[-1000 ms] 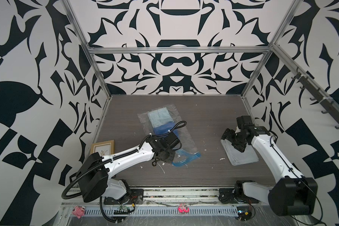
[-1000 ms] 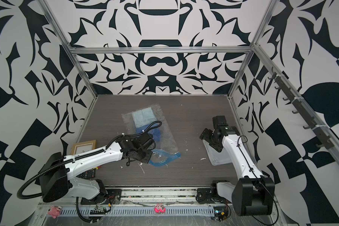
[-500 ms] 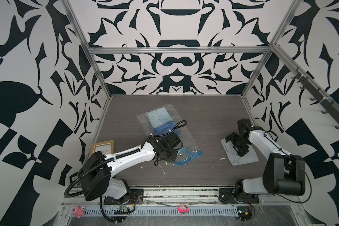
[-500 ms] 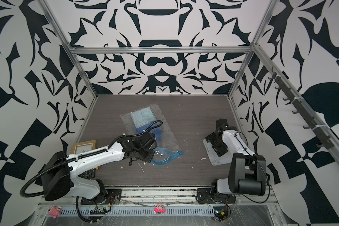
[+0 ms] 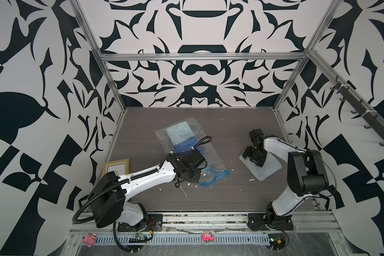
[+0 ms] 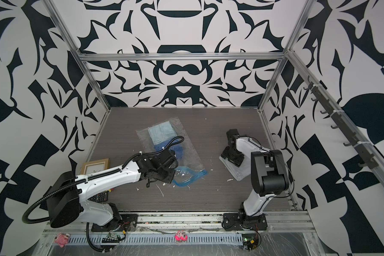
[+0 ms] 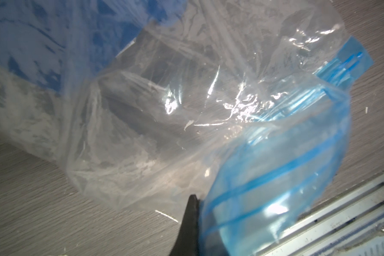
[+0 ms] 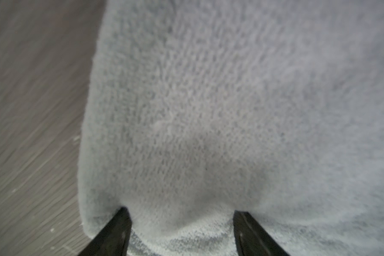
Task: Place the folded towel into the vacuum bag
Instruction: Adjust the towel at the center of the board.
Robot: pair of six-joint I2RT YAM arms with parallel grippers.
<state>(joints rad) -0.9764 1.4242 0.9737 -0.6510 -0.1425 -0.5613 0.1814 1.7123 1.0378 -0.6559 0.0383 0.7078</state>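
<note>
both busy: left gripper (image 7: 197,206) pinches vacuum bag (image 7: 164,99), right gripper (image 8: 180,212) straddles folded towel (image 8: 208,110), jaws wide.

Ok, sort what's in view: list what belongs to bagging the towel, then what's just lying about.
For the job:
- vacuum bag, its blue zip strip pinched by the left gripper
- folded grey towel under the right gripper, jaws spread

Lying about:
- picture frame
- calculator, partly hidden
- pink toys

Probably a robotics lab enclosure, aluminium frame (image 5: 200,56), patterned walls (image 5: 200,88), left arm (image 5: 151,177) and right arm (image 5: 275,145) rail-mounted
</note>
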